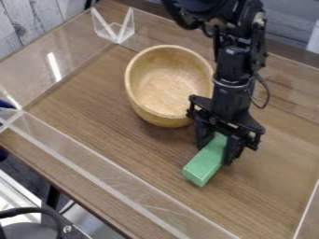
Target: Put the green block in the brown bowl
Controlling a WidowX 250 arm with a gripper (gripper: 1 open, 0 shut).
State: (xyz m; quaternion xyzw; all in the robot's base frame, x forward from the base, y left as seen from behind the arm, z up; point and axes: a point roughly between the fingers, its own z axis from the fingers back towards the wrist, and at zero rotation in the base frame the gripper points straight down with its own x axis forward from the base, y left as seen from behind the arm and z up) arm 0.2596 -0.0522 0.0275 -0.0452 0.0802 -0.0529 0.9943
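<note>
The green block (206,166) lies slanted on the wooden table in front of the brown bowl, its far end up between my fingers. My gripper (226,146) points almost straight down and is shut on that far end. The block's near end reaches toward the front left and seems to rest on the table or just above it. The brown bowl (173,82) sits tipped just behind and to the left of the gripper, with nothing inside. My black arm rises behind the bowl's right rim.
Clear acrylic walls (75,159) fence the wooden table (100,131) along the front left and the back. A small clear stand (112,26) sits at the back left corner. A black cable hangs beside the arm.
</note>
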